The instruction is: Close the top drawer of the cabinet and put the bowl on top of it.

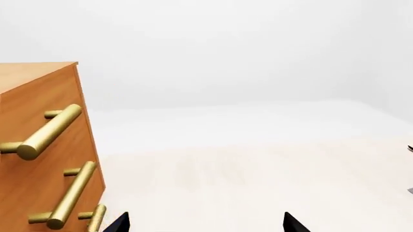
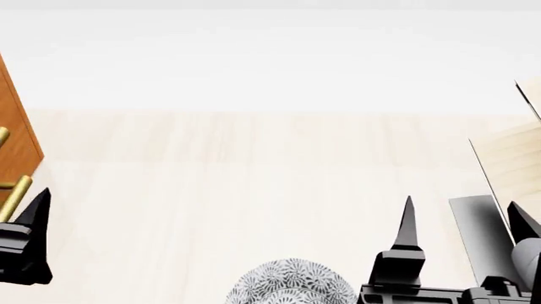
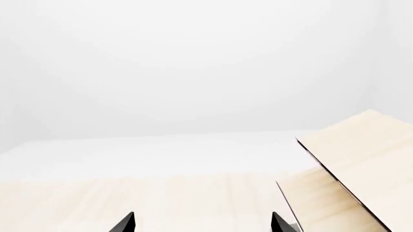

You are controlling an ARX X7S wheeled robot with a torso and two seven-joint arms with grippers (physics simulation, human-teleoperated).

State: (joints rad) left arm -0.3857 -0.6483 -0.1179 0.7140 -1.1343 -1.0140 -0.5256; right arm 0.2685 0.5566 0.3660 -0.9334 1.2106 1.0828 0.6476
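Observation:
The cabinet [image 1: 38, 159] fills one edge of the left wrist view, reddish-brown with brass bar handles. The top drawer [image 1: 55, 99] carries the uppermost handle [image 1: 48, 131]; I cannot tell how far out it stands. In the head view the cabinet [image 2: 19, 130] shows only as a sliver at far left. The bowl [image 2: 292, 285], white with grey leaf pattern, sits at the bottom edge, partly cut off. My left gripper [image 1: 206, 225] is open and empty, beside the cabinet's front. My right gripper [image 2: 462, 214] is open and empty, just right of the bowl.
A pale light-wood rack [image 2: 511, 161] with a dark grey base [image 2: 477, 237] stands at the right, close behind my right gripper; it also shows in the right wrist view as the rack [image 3: 361, 164]. Light wood tabletop [image 2: 253, 177] stretches between cabinet and rack.

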